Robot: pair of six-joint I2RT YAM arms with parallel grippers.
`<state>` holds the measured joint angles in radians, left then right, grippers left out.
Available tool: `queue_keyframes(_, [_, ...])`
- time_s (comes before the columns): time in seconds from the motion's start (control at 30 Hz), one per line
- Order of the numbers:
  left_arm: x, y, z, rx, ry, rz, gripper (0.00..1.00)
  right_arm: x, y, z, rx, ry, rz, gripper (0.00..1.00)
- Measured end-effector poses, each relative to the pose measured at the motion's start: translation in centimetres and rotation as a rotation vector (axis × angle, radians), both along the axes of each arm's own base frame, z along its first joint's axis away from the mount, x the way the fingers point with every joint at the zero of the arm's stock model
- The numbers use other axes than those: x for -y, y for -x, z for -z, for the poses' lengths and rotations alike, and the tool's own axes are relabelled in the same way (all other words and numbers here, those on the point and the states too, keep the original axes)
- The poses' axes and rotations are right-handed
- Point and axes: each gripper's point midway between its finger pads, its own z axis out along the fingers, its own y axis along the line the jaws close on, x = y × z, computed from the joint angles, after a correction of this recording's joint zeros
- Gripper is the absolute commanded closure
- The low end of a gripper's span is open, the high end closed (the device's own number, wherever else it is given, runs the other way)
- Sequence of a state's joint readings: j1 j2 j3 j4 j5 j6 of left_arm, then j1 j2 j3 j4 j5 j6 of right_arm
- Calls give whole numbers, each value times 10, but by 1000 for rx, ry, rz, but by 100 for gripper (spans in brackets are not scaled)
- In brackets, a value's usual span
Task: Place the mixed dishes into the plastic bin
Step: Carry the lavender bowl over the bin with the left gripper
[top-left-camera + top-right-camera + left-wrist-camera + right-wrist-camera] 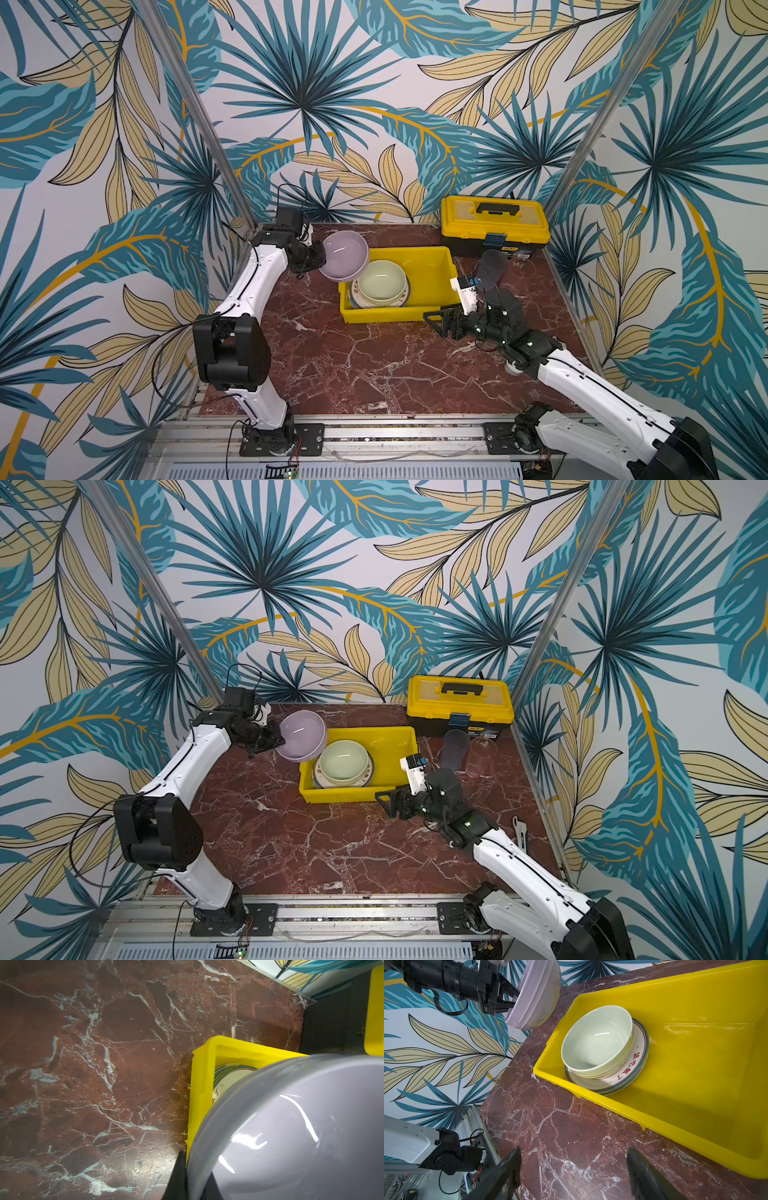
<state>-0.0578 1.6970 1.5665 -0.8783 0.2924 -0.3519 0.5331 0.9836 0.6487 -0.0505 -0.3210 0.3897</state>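
Marble (374, 365) lies open before the bin (382, 313); left jaws grip lilac bowl (345, 253), right jaws spread.

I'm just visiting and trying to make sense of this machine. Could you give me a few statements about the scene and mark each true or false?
1. The left gripper holds the lilac bowl. True.
2. The green bowl sits on the bare table. False: the green bowl rests on plates inside the yellow bin.
3. The right gripper grips a tumbler. False: the right gripper is open and empty; both tumblers are on the table.
4. The toolbox lid is closed. True.
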Motion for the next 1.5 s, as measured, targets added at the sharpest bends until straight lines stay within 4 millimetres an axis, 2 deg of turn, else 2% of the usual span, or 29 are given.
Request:
queue_keyframes(0.37, [59,3,-19,52,-25,124,95,1,-1,1,0,0,7,19])
queue_keyframes(0.53, [86,1,-15,49,-38,178,95,0,-1,0,6,-4,7,19])
queue_keyframes(0.7, [102,-5,0,25,-60,206,95,1,-1,0,8,-5,8,19])
queue_keyframes(0.9, [109,-8,14,-4,-101,213,95,2,-1,-2,16,-6,13,19])
queue_keyframes(1.5, [117,-5,31,-38,-166,228,95,3,0,0,5,-10,19,19])
